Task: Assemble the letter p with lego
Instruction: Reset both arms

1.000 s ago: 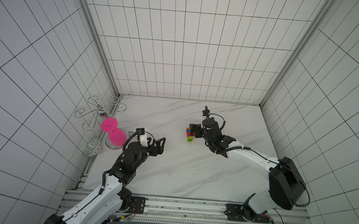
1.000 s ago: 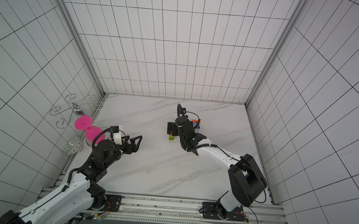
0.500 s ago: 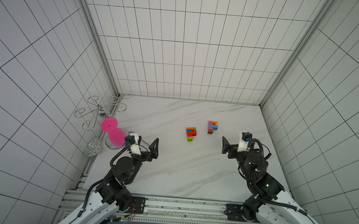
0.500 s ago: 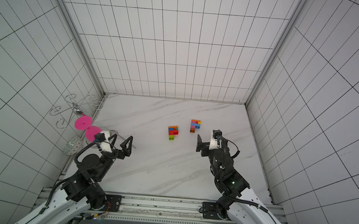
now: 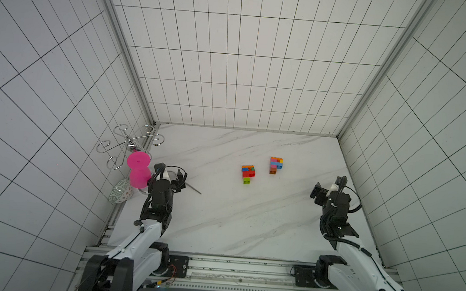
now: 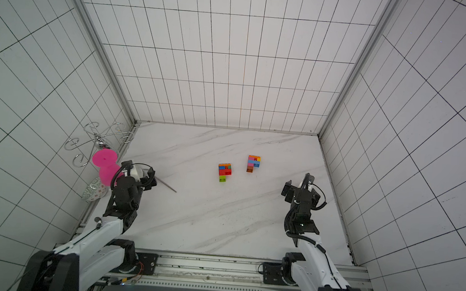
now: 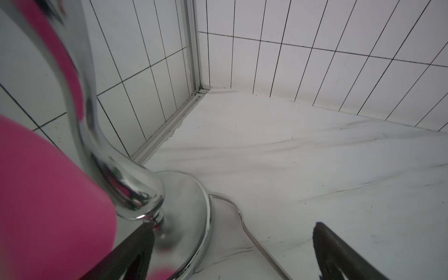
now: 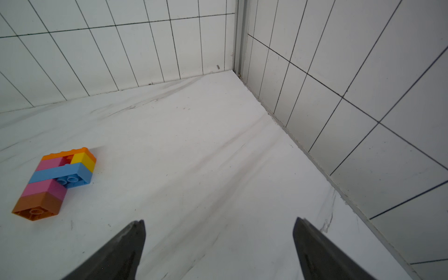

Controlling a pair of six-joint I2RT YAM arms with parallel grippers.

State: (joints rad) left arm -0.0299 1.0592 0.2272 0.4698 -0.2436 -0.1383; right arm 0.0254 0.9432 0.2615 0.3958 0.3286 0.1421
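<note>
White marble tabletop (image 5: 220,222), tiled walls. We see 2 builds mid-tabletop, near each other, not touching: red-green lego build (image 5: 248,174) and pink-blue lego build (image 5: 275,165). Left pincer (image 5: 170,173) is wide open, empty, by the pink cup (image 5: 138,160). Right pincer (image 5: 327,187) is wide open, empty, well apart from both builds.

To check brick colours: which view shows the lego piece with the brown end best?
The right wrist view: the brown-ended lego piece lies close, bricks distinct. In both top views it is small. The left wrist view misses it.
</note>
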